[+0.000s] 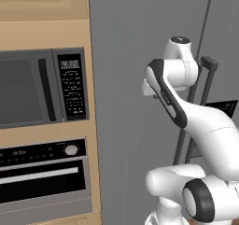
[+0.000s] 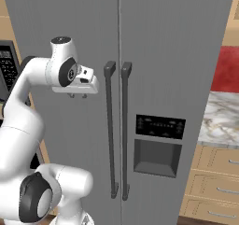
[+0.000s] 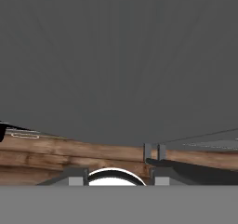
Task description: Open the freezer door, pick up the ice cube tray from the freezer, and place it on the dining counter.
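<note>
The freezer door (image 2: pixel 70 28) is the plain grey left panel of the tall freezer, and it is closed. Its dark vertical handle (image 2: pixel 109 126) runs beside the seam. My gripper (image 2: pixel 77 96) hangs in front of this door, left of the handle's top, fingers pointing down, open with nothing between them. In the hand view the gripper (image 3: pixel 116 179) looks down along the grey door face (image 3: pixel 116 56) to the wood floor (image 3: pixel 69 155). The freezer door (image 1: pixel 126 79) also stands behind my arm in the left base view. The ice cube tray is hidden behind the door. The dining counter is out of view.
The neighbouring grey door (image 2: pixel 186 56) carries a black panel (image 2: pixel 160 127) and its own handle (image 2: pixel 125 126). A wood-framed microwave (image 1: pixel 42 88) and oven (image 1: pixel 42 172) stand left of the freezer. A marble-topped cabinet with drawers (image 2: pixel 219 121) is on the right.
</note>
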Tool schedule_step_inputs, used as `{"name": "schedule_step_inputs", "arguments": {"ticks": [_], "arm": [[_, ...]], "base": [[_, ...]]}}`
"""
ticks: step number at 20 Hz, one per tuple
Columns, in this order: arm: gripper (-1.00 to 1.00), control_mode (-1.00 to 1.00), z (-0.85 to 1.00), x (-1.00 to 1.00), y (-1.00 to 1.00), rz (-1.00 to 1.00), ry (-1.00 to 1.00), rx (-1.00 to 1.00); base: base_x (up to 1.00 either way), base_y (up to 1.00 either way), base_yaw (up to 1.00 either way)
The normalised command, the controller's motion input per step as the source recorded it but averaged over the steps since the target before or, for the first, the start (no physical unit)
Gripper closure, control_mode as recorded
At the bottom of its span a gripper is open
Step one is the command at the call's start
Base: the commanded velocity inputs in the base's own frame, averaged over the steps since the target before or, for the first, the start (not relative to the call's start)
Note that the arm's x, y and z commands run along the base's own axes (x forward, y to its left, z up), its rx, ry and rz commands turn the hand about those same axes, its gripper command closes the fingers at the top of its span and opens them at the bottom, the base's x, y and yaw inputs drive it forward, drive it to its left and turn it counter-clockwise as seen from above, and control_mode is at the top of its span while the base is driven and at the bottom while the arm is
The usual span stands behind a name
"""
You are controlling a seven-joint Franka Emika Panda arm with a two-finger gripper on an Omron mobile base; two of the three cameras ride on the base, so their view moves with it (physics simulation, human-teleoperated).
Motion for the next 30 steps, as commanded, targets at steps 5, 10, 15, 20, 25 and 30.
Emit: {"name": "schedule_step_inputs", "arguments": {"ticks": [5, 10, 15, 20, 25, 30], "arm": [[-1.0, -1.0, 0.0, -0.05, -0.1, 0.0, 0.0, 0.0], [-1.0, -1.0, 0.0, -0.26, -0.29, 0.0, -0.01, 0.0], [-1.0, -1.0, 0.0, -0.28, -0.16, 0.0, 0.0, 0.0], [-1.0, -1.0, 0.0, -0.41, 0.0, -0.04, 0.0, 0.0], [-1.0, -1.0, 0.0, -0.57, 0.01, 0.0, 0.0, 0.0], [-1.0, -1.0, 0.0, -0.32, 0.02, 0.0, 0.0, 0.0]], "base": [[0.0, 0.0, 0.0], [0.0, 0.0, 0.0], [0.0, 0.0, 0.0], [0.0, 0.0, 0.0], [0.0, 0.0, 0.0], [0.0, 0.0, 0.0]]}}
